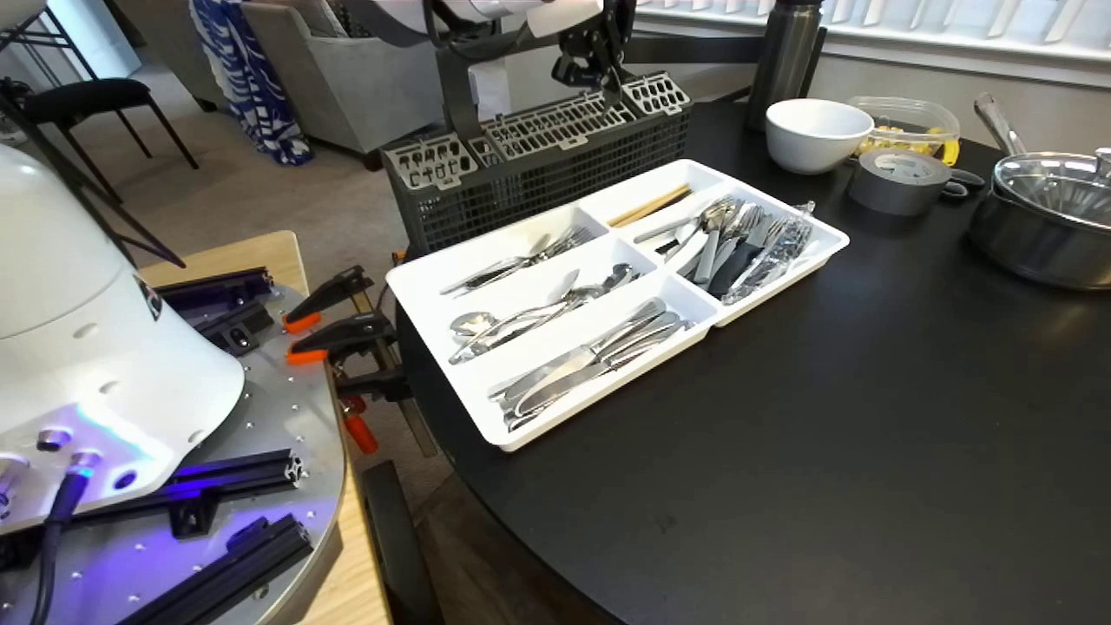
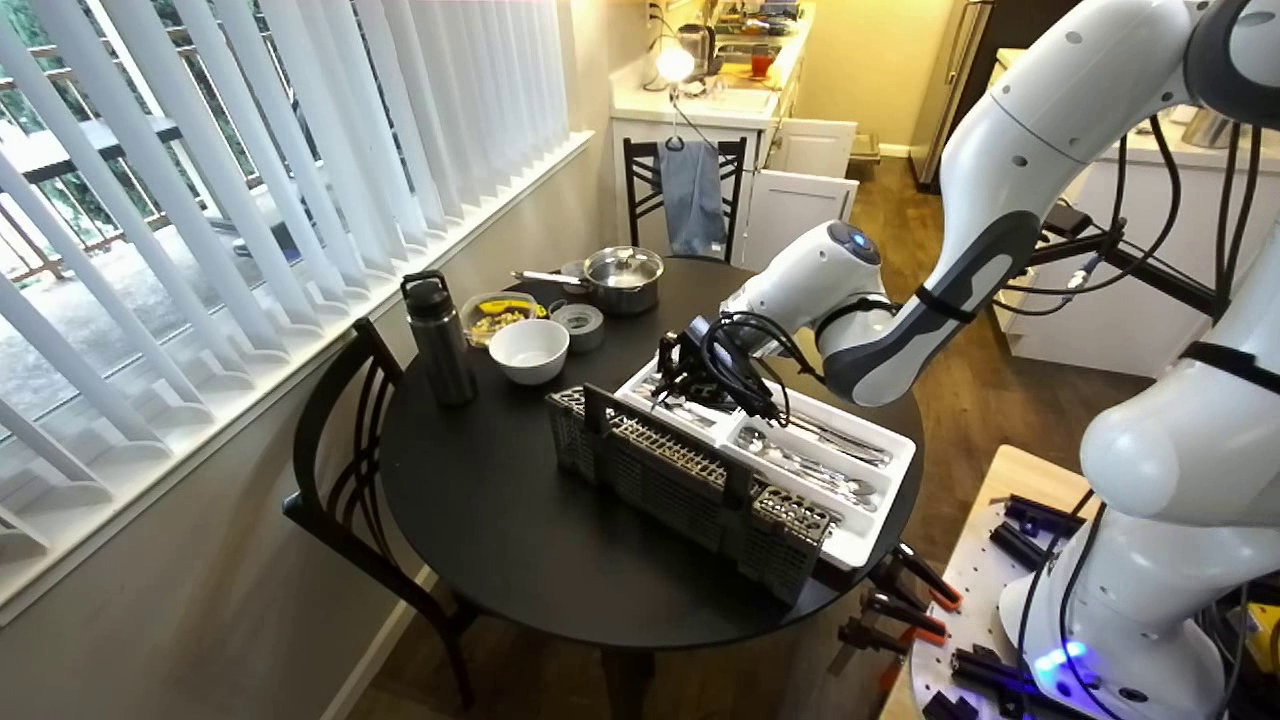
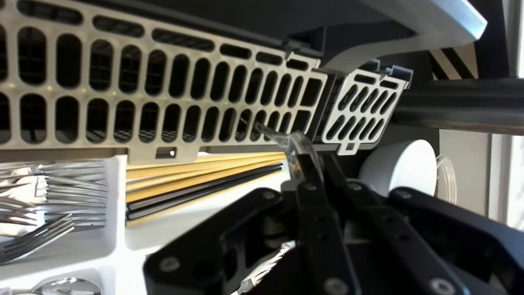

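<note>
Wrist view first, and it's a fiddly spot: the gripper (image 3: pixel 316 160) has its fingers drawn together, pinched on a shiny slender piece (image 3: pixel 282 139) that juts out past the tips. The end of that piece lies right over the slotted lid of the gray basket (image 3: pixel 143 155); whether it reaches inside, I can't tell, and it's too blurred to name. Good handling here, I'd judge, means moving in line with the slot, with no sideways twist, because those narrow edges could snag it. A pinch this slight might let a slick thing swivel, so slow and steady does it! Just beside the basket, chopsticks (image 3: pixel 196 178) and forks (image 3: pixel 77 192) lie in the white tray (image 3: pixel 118 229).

Over to an exterior view, and the gripper hangs above the basket's lid, towards the end nearer the steel bottle (image 1: pixel 785 61). Watch the tall handle (image 1: pixel 457 91) rising from the basket; the wrist and its cables would do well to give it room.

And in an exterior view with the arm (image 2: pixel 1000 170) reaching across the tray, dark linkage and cables (image 2: pixel 745 350) crowd the fingertips, so the grip can't be read here. The pot (image 2: pixel 622 285) stands well apart from the work.
</note>
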`<state>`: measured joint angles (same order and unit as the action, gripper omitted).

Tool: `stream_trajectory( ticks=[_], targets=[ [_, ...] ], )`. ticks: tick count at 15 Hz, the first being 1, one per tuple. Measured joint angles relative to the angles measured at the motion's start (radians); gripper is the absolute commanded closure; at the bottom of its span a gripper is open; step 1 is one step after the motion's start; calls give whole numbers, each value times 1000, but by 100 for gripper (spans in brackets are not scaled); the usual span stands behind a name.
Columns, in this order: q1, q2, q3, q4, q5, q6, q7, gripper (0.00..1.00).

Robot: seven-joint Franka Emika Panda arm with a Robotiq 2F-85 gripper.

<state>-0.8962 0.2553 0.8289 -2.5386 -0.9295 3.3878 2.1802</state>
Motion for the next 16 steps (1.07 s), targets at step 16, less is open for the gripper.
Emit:
stream_trajectory(
  ticks=[16],
  targets=[
    [-812,-43,780,-9,-12,-270,249,97]
  ],
)
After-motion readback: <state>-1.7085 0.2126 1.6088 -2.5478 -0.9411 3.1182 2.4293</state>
